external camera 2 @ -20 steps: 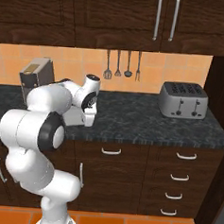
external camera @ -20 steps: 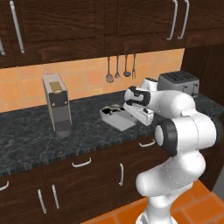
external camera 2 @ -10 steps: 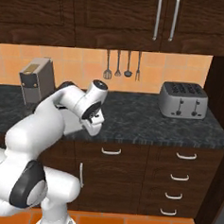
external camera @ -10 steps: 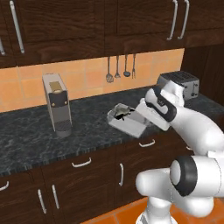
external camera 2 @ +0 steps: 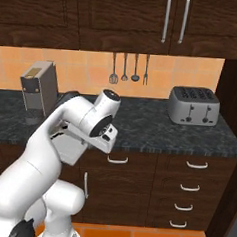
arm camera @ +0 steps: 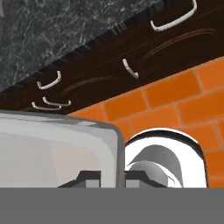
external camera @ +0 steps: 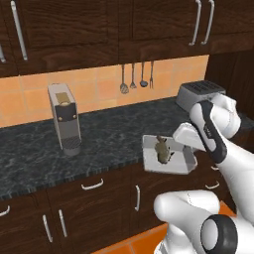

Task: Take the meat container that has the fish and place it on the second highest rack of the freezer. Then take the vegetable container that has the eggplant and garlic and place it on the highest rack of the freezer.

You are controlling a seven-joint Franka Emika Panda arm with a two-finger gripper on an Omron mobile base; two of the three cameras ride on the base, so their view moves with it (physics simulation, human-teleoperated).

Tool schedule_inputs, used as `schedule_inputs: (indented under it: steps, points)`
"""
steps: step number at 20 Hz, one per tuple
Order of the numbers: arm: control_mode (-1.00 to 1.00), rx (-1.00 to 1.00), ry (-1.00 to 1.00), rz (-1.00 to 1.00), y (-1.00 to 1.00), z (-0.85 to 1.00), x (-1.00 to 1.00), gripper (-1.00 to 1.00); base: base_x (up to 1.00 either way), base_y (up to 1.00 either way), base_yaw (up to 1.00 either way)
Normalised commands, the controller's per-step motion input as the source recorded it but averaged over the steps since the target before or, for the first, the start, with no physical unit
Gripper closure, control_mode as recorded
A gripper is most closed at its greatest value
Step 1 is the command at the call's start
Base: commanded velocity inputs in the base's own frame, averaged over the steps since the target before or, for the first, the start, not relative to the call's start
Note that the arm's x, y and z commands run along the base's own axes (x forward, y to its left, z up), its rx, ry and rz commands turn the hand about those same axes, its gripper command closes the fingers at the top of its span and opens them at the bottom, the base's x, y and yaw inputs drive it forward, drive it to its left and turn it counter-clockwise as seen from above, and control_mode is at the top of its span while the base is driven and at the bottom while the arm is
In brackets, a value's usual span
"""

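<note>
The meat container, a shallow grey rectangular tray with a raised rim (external camera: 166, 158), is what we have in hand right now, and it hangs in the air just out from the front edge of the dark speckled stone counter (external camera: 104, 144), over the dark wooden lower cabinets (external camera: 94, 208). In the hand view the tray's rounded grey wall (arm camera: 57, 144) sits right against the camera, with the two small dark finger tips of the gripper (arm camera: 113, 177) drawn close together on either side of its thin rim, so we judge the jaws nearly closed and pinching that wall at one end of the tray. We read the tray as light and stiff, probably smooth and a little slippery, and a rim pinch at one end leaves the far end free to sag or swing. The small brownish-grey whole fish (external camera: 161, 148) lies loose in the middle of the tray in the left base view, so we think it could slide if the tray tips; keeping the tray level matters more than speed. In the right base view the grey tray (external camera 2: 71, 148) shows below the white wrist, partly hidden by the arm. Farther back on the counter stand a tall silver coffee machine with a dark front (external camera: 64, 118) well to the left, a silver four-slot toaster (external camera: 198, 94) to the right, and a row of metal utensils hanging on the orange tiled wall (external camera: 136, 79).
</note>
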Motion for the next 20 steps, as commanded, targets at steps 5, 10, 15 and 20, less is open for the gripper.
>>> schedule_inputs:
  steps: [5,10,15,20]
  points:
    - [-1.0,0.0,-0.08,0.45,-0.32,0.26,-0.82,1.0,0.0,0.0,0.0]
    - [-1.0,0.05,0.0,0.16,-0.05,0.33,-0.19,1.0,0.0,0.0,0.0]
    - [-1.0,-0.01,0.0,0.0,0.0,0.07,0.0,1.0,0.0,0.0,0.0]
    - [1.0,0.0,0.0,0.0,0.0,0.0,0.0,1.0,0.0,0.0,0.0]
